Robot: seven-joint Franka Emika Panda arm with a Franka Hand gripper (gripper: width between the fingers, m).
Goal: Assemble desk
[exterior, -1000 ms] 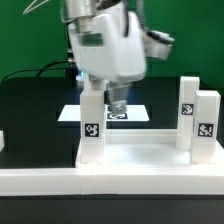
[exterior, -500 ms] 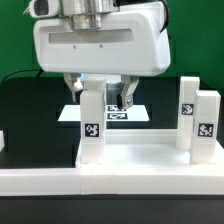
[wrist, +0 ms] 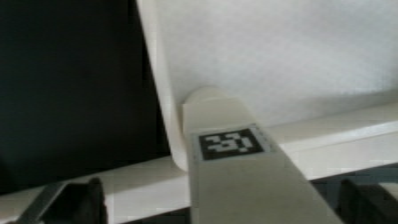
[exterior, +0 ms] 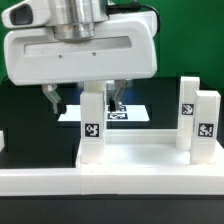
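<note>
The white desk panel (exterior: 140,158) lies flat at the front of the table. A white tagged leg (exterior: 92,120) stands upright at its corner on the exterior view's left. My gripper (exterior: 83,98) is open, with one of its fingers (exterior: 48,100) on each side of the leg's top, not touching it. Two more tagged legs (exterior: 188,112) (exterior: 207,122) stand upright at the panel's side on the exterior view's right. In the wrist view the leg (wrist: 240,165) rises between the dark fingers (wrist: 63,200) of my gripper (wrist: 214,208), with the panel (wrist: 267,60) behind it.
The marker board (exterior: 135,115) lies on the black table behind the panel. The long low white border rail (exterior: 40,182) runs along the front edge. A green backdrop stands at the back.
The gripper has turned about its axis so its wide face shows, and its fingers are still open, on either side of the upright leg. The legs and panel have not moved.
</note>
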